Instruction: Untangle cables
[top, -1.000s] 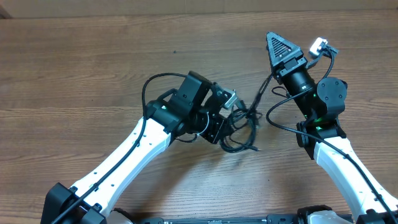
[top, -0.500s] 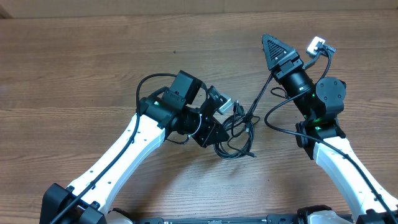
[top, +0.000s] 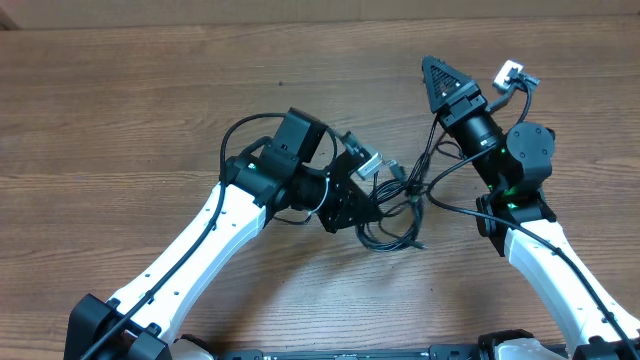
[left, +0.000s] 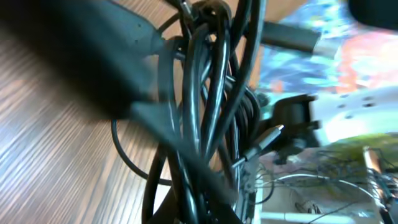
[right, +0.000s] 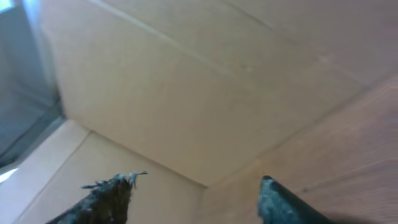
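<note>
Cables (top: 395, 205) hung in one knotted bundle above the middle of a brown wooden table (top: 150, 100), whose grain ran across the overhead view. A pale, flat wall rose behind the far edge of the table in the right wrist view. In the left wrist view the background beyond the cords was a blur of bright colours.

The left gripper (top: 365, 200) was closed on the bundle. Its wrist view was filled with dark loops (left: 205, 112) pressed right against a blurred black finger. From there, loose strands hung in the air just beside that gripper, and a few ran up toward the right arm.

The right gripper (top: 432, 70) hung well apart from the bundle, farther back over the table. Its fingers (right: 121, 186) were spread with nothing between them.
</note>
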